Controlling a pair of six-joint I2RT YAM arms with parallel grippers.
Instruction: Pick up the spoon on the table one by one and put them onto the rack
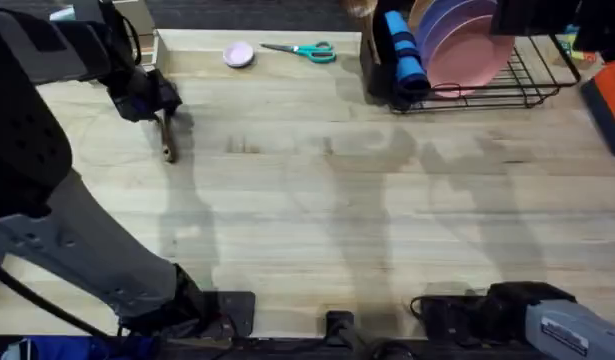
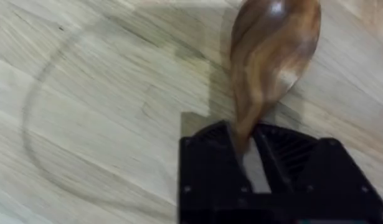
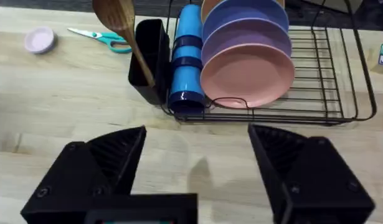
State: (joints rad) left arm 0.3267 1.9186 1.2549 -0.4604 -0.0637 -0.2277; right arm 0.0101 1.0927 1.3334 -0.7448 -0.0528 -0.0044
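left gripper (image 1: 159, 108) closing on the spoon (image 2: 272, 56) handle, bowl lying on the table (image 1: 317, 220) at far left | right gripper (image 3: 197, 168) fingers released, apart, facing the rack (image 3: 328, 93) | second spoon (image 3: 119, 28) stood in the rack's black holder (image 3: 151, 56)

Open table (image 1: 317, 220) mid-span, scissors (image 1: 305, 50) left of rack (image 1: 507, 85)

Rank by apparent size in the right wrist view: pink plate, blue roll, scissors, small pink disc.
1. pink plate
2. blue roll
3. scissors
4. small pink disc
Scissors and disc sit farther back, so they may look smaller than they are.
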